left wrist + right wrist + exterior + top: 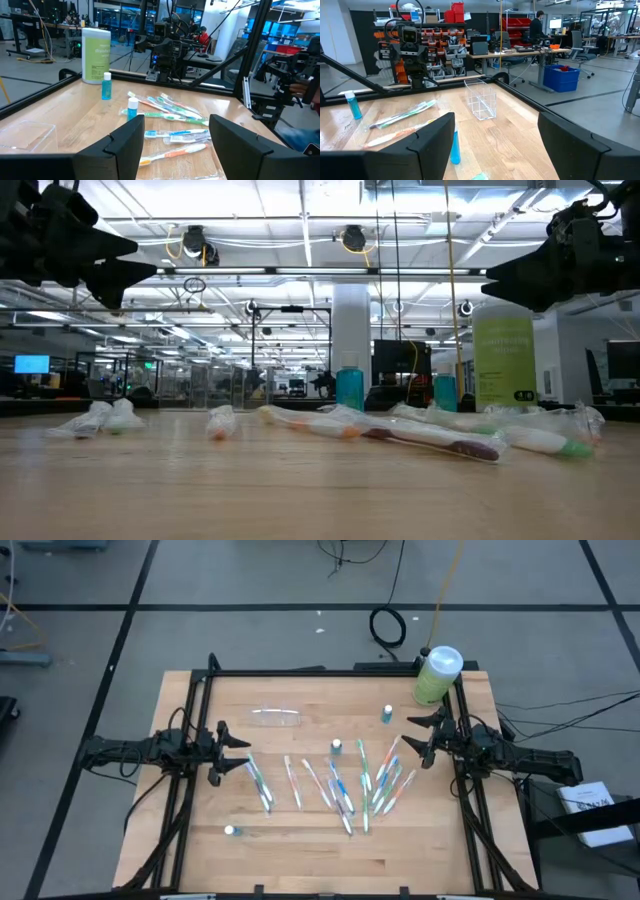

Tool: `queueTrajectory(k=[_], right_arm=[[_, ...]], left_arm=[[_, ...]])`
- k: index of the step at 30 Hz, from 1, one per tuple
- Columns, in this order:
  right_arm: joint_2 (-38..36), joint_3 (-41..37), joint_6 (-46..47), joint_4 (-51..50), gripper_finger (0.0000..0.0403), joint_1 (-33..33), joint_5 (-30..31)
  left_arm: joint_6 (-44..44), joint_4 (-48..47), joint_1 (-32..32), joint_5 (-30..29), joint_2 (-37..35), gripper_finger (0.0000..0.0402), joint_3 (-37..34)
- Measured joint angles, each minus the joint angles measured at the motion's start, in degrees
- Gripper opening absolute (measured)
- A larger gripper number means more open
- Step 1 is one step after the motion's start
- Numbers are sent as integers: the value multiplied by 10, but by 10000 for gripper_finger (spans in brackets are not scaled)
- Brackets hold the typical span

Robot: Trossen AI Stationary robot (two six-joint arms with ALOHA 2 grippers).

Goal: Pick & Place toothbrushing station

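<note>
The toothbrushing station (pixel 277 718) is a clear plastic holder on the wooden table, toward the back, left of the middle. It also shows in the right wrist view (pixel 481 103) and at the edge of the left wrist view (pixel 25 135). My left gripper (pixel 240 751) is open and empty, hovering over the table's left side, in front of and to the left of the holder. Its dark fingers (pixel 125 145) frame the wrist view. My right gripper (pixel 408 737) is open and empty over the right side, with its fingers (pixel 430 140) spread wide.
Several wrapped toothbrushes (pixel 345 785) lie scattered across the table's middle. A large green bottle (pixel 437 675) stands at the back right corner. Small blue bottles stand at the back right (pixel 386 714), at the middle (pixel 336 748) and at the front left (pixel 231 831). A black frame (pixel 330 671) borders the table.
</note>
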Motion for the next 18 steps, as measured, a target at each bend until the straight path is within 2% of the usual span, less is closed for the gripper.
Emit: queueTrajectory(k=[8, 13, 18], right_arm=[[0, 0, 16, 28, 279, 0, 0], [0, 0, 75, 85, 279, 0, 0], [0, 0, 136, 99, 279, 0, 0]], left_arm=[[0, 0, 0, 0, 0, 230, 0], [0, 0, 0, 0, 0, 230, 0], [0, 0, 0, 0, 0, 230, 0]])
